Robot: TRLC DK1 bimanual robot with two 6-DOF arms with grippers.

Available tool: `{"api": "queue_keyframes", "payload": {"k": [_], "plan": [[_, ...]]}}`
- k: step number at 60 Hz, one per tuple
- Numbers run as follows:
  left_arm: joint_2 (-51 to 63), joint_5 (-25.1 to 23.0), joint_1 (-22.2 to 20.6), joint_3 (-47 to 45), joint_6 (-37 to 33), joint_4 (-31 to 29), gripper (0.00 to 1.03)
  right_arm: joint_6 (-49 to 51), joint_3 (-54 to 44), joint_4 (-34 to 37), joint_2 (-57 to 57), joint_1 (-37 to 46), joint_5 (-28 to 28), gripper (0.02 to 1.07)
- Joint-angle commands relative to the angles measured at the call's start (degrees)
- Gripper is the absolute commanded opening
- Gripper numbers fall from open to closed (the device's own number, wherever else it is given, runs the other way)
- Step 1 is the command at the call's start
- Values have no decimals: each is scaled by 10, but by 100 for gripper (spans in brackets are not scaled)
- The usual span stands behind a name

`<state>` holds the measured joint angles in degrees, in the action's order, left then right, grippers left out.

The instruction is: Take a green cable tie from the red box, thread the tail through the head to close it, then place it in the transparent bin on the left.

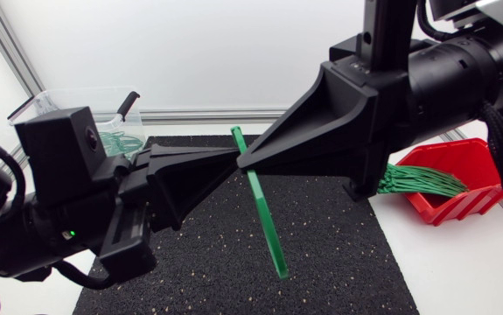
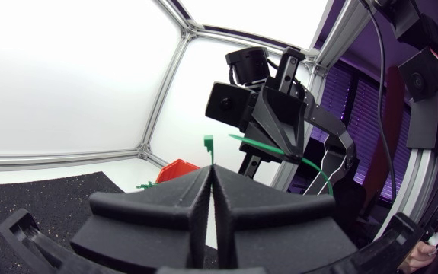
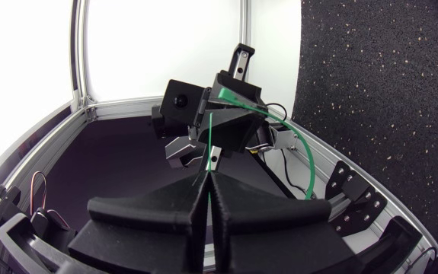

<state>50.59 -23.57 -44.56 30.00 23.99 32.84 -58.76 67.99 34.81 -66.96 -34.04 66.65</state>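
Far left, the transparent bin (image 1: 59, 96) sits at the back of the surface with some green ties in it; this one goes there, but not yet. My left tool (image 1: 230, 163) comes in from the left, raised over the black mat (image 1: 338, 254), its two fingers pressed together at the tips. In its own wrist view a short green stub with a squarish end, the head I judge, stands up from between those tips, so I take it as clamped on the green cable tie (image 1: 264, 219). The tie bends round in a loop from that pinch to my right tool. Its middle hangs free above the mat.

Just right of the left tips, my right tool (image 1: 248, 157) meets them nose to nose, fingers likewise closed. A thin green strip comes out between them in its wrist view, so it grips the same tie, at its tail end. Far right, the red box (image 1: 470, 157) holds a bundle of ties fanned over its lip.

The tie is out of the box and bent into a loop, so threading is the step in hand. The grips are at opposite ends. I would steady the head in the left tool and keep the right one closed on the tail. Then I would curl the tail round slowly, flat side square to the slot, without twisting.
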Motion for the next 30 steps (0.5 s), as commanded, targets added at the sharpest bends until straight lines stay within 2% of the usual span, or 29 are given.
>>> {"api": "queue_keyframes", "payload": {"k": [1, 30], "plan": [[-14, 4, -2, 24, 0, -5, 4, -16, -18, 5, 2, -6, -1, 8], [-19, 4, -19, 23, 21, -18, 4, -15, -7, 3, 28, -10, -1, 8]]}}
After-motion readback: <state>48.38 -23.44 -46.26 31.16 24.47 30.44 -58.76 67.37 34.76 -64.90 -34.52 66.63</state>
